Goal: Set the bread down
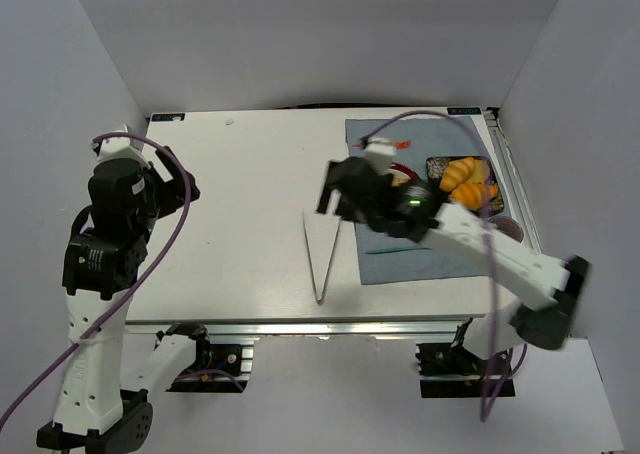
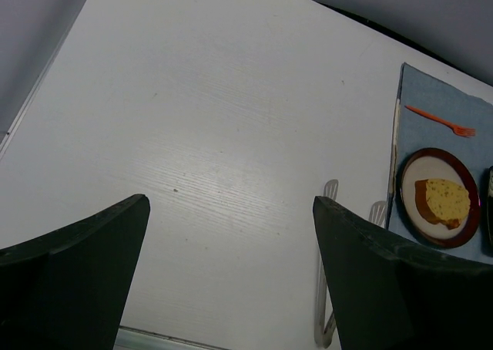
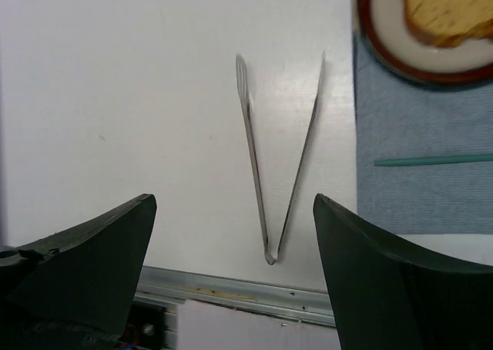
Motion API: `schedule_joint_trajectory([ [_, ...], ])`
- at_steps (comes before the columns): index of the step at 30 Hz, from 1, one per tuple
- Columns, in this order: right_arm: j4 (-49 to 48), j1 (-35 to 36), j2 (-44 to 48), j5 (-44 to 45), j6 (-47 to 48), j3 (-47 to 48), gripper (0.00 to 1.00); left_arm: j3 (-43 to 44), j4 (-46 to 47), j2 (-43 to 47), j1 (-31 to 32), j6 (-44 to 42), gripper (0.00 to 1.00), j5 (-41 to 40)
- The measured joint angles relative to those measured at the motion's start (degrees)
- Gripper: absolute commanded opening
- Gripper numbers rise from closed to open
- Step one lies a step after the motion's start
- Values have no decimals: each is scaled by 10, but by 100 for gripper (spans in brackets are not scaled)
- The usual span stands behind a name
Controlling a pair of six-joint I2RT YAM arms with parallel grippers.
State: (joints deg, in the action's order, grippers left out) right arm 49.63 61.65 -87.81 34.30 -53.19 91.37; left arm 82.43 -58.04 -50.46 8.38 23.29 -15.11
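The black right gripper (image 3: 231, 203) is shown with its two fingers spread wide and nothing held between them. The black left gripper (image 2: 231, 203) is likewise spread and empty over the white table (image 2: 192, 134).

In the right wrist view the small squarish golden-yellow bread slice (image 3: 451, 11) is cut off by the top and right edges, so only its near part is seen. The round red-rimmed plate (image 3: 385, 53) beneath it is cut off as well. In the overhead view the bread slice cannot be made out, because that spot is covered by the right arm. It is seen whole only in the left wrist view, where it is small.

The bread slice (image 2: 443, 202) is laid flat on the plate (image 2: 400, 192), which is set on a blue cloth mat (image 2: 439, 95) at the right of the table. It is placed to the right of the right gripper (image 1: 330, 189) and farther away, beyond the right finger, well apart and untouched. Thin metal tongs (image 3: 253, 146) are laid on the table below the gap between the fingers, with the hinge toward the near edge.

The long axis of the bread slice is run roughly left to right, slightly slanted. The browner crust is turned to the left and near sides, and the paler crumb faces up.
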Motion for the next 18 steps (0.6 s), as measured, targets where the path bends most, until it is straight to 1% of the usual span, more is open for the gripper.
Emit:
schedule_joint_trajectory([
  [2,3,-33,95,-1,-2,-27,89,0,1,0,0,2,98,-5],
  [5,20,-89,219,-5,-15,-104,89,0,2,0,0,9,98,-10],
  [8,62,-106,291,-23,-34,-159,89,0,3,-1,0,17,98,-11],
  [12,95,-106,299,-35,-47,-165,89,-15,23,2,0,38,98,-10],
  [18,118,-106,259,-33,-30,-140,89,-23,47,-18,0,60,98,16],
])
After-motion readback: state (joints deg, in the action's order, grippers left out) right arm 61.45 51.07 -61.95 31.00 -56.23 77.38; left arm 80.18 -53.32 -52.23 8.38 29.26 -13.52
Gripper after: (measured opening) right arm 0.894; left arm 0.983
